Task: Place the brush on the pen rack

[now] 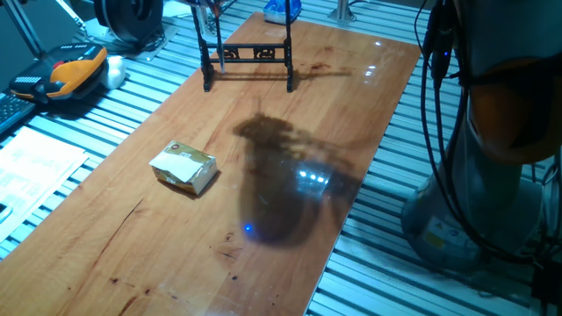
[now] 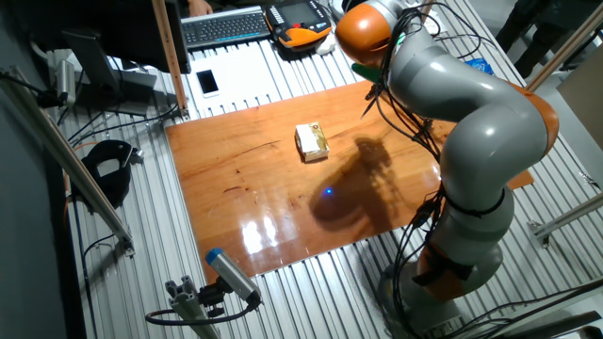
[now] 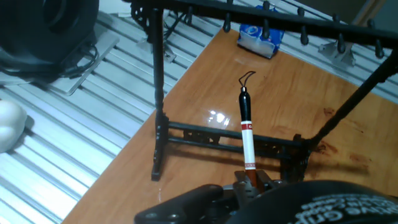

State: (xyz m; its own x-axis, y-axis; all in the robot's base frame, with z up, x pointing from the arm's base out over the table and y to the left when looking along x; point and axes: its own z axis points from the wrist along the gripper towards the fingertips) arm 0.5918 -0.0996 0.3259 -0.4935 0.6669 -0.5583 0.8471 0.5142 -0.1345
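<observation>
In the hand view my gripper [image 3: 250, 181] is shut on the brush [image 3: 248, 134]. The brush has a pale shaft with red bands, and its black end with a small loop points away from me. Its bristle tip is hidden in the hand. The pen rack [image 3: 217, 134] stands just ahead. Its top bar with hanging pegs [image 3: 267, 22] runs above the brush's loop end, and the brush does not touch it. In one fixed view the pen rack [image 1: 248, 54] stands at the table's far end. In the other fixed view the arm [image 2: 471, 113] hides both the gripper and the rack.
A yellowish box [image 1: 184, 168] lies mid-table and is also seen in the other fixed view as the box [image 2: 312, 141]. A blue packet [image 3: 260, 37] sits behind the rack. An orange pendant [image 1: 75, 70] and a keyboard [image 2: 226, 26] lie off the table. The table's left edge [image 3: 134, 140] runs close beside the rack.
</observation>
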